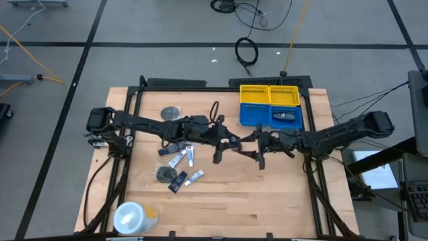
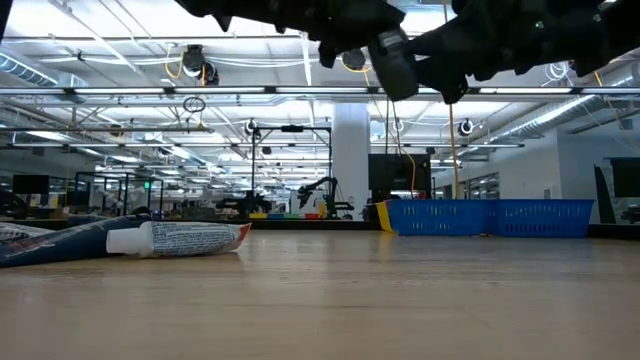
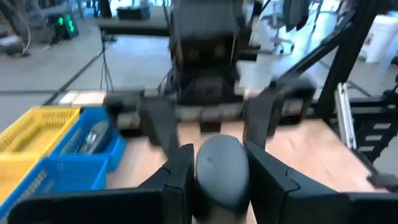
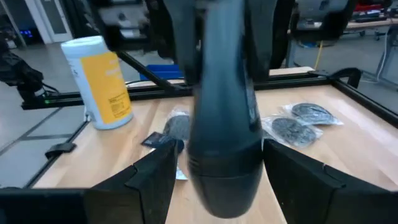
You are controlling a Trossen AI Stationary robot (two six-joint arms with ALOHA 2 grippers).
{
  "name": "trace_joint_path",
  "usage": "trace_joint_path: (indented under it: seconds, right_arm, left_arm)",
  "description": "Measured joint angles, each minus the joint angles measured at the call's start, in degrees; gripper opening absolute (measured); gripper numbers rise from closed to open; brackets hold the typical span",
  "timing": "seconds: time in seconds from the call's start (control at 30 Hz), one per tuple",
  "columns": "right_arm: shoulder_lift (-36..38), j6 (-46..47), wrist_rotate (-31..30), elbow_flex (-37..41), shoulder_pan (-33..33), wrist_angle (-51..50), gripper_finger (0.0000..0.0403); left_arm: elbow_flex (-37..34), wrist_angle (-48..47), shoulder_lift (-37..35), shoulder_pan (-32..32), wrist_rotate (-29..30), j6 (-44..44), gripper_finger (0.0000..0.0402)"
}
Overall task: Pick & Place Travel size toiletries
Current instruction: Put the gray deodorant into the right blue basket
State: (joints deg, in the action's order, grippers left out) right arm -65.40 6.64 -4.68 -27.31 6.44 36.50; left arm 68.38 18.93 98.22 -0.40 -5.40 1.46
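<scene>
My left gripper (image 1: 229, 141) is above the middle of the table, shut on a dark navy tube (image 3: 219, 169). My right gripper (image 1: 258, 150) faces it from the right with its fingers open. The tube's free end (image 4: 224, 186) stands between those fingers with a gap on each side. More travel size toiletries lie on the table's left half: dark round flat pieces (image 1: 171, 113) (image 1: 164, 174) and small white and blue tubes (image 1: 184, 157) (image 1: 194, 176). One white tube (image 2: 180, 238) lies flat in the low view. My left gripper pinches the dark tube by its sides (image 3: 200, 180) between its two fingers. The fingers come about level from the table's left and lie across the tube. The tube sticks out below the fingers toward the right gripper, lifted clear of the table.
A yellow basket (image 1: 269, 94) and a blue basket (image 1: 255, 115) stand at the far right; the blue one holds an item (image 1: 287, 117). A large white and yellow roll (image 1: 134, 217) stands near the front left corner. Bare wood lies at the front right.
</scene>
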Motion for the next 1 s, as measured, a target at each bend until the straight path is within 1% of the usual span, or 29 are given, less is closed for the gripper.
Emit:
trace_joint_path:
  seconds: [0.07, 0.17, 0.33, 0.47, 0.6, 0.9, 0.93, 1.0]
  right_arm:
    - [-2.2, 0.1, 0.3, 0.0, 0.0, 3.7, 0.0228]
    - [-4.5, 0.0, 0.3, 0.0, 0.0, 6.5, 0.0228]
    - [-7.9, -0.3, 0.2, -1.4, 0.0, 6.6, 0.0225]
    - [-9.7, -0.5, 0.2, -2.3, 0.0, 6.6, 0.0211]
    - [-9.9, -0.5, 0.2, -2.3, 0.0, 6.5, 0.0190]
    - [-9.9, -0.7, 0.2, -2.3, 0.0, 5.8, 0.0190]
    - [-9.9, -0.6, 0.2, -2.3, 0.0, 5.7, 0.0190]
    - [-9.9, -0.2, 0.1, -2.3, 0.0, 5.5, 0.0190]
  left_arm:
    - [0.5, -0.7, 0.2, -0.1, 0.0, 0.2, 0.0099]
    - [1.1, 0.1, 0.6, -0.1, -0.7, 0.6, 0.0096]
    - [1.1, -0.7, 0.8, 0.0, -0.8, 0.6, 0.0096]
    - [1.0, -1.2, 0.8, 0.0, -0.8, 0.8, 0.0096]
    - [1.0, -1.5, 0.8, 0.0, -0.8, 0.8, 0.0096]
    - [1.0, -2.1, 0.8, 0.0, -0.3, 0.8, 0.0096]
    - [1.0, -2.2, 0.8, -0.1, 0.3, 0.5, 0.0104]
    - [1.0, -2.3, 0.8, -0.1, 1.6, 0.0, 0.0141]
